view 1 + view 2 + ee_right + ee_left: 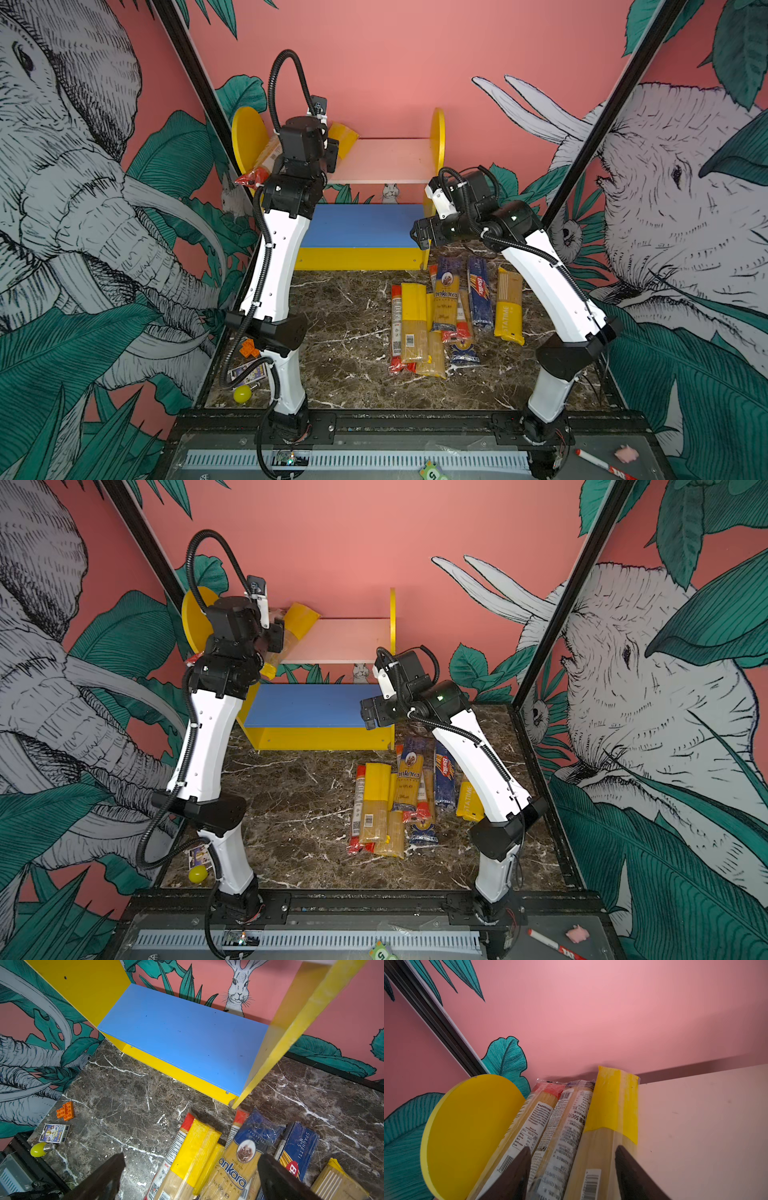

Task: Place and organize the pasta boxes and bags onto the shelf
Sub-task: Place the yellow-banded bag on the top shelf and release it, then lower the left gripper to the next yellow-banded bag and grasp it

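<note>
The shelf (386, 160) stands at the back. Three pasta bags lean at the left end of its pink upper board (695, 1115), against the yellow side panel (471, 1126): a red-ended one (533, 1113), a middle one (566, 1124) and a yellow-ended one (612, 1105). My left gripper (572, 1148) is open just over them, its fingers astride the middle and yellow-ended bags. The blue lower board (182, 1039) is bare. My right gripper (192, 1156) hangs open above a pile of several pasta packs (449, 307), among them an Ankara bag (239, 1163) and a dark blue Barilla box (297, 1147).
An orange toy brick (65, 1110), a small printed box (54, 1133) and a yellow bulb (39, 1149) lie at the marble table's (345, 316) front left corner. A red-and-white marker (598, 461) and a pink lump (626, 454) lie on the front ledge.
</note>
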